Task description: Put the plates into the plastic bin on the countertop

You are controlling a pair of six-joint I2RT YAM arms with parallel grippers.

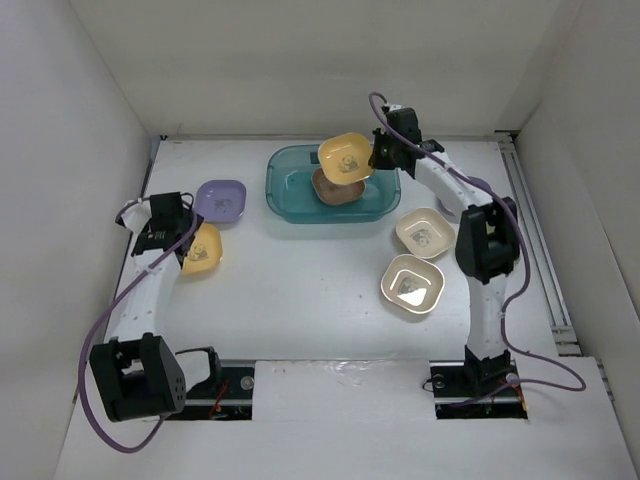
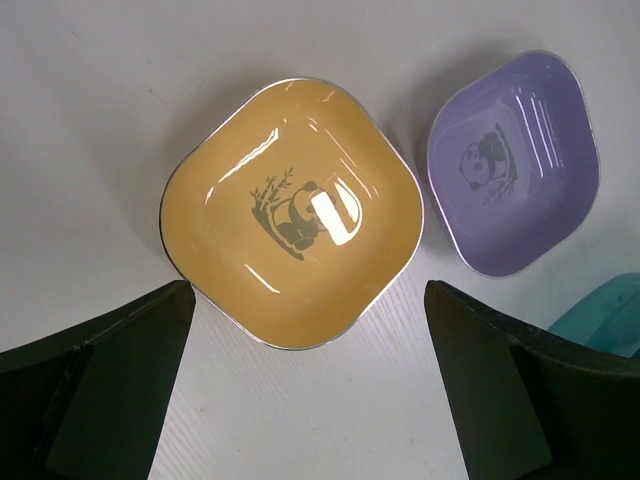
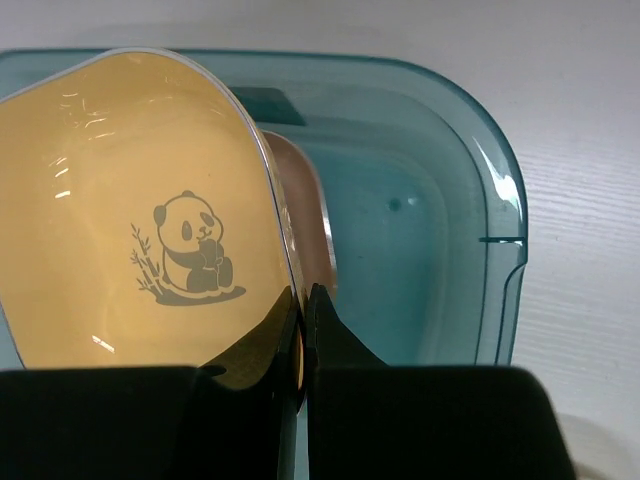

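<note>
My right gripper [image 1: 378, 156] is shut on the rim of an orange-yellow plate [image 1: 345, 158] and holds it tilted above the teal plastic bin [image 1: 290, 195]; the plate [image 3: 130, 230] and bin [image 3: 450, 200] fill the right wrist view. A pink plate [image 1: 338, 188] lies inside the bin, partly hidden. My left gripper [image 1: 180, 232] is open just above a second orange-yellow plate [image 1: 203, 250], which sits ahead of the fingers in the left wrist view [image 2: 292, 212]. A lavender plate [image 1: 222, 200] lies beside it [image 2: 512, 162]. Two cream plates [image 1: 424, 232] [image 1: 412, 283] lie at right.
White walls close in the countertop [image 1: 300, 290] on three sides. A lavender plate edge [image 1: 478, 186] peeks from behind the right arm. A corner of the bin shows in the left wrist view [image 2: 605, 315].
</note>
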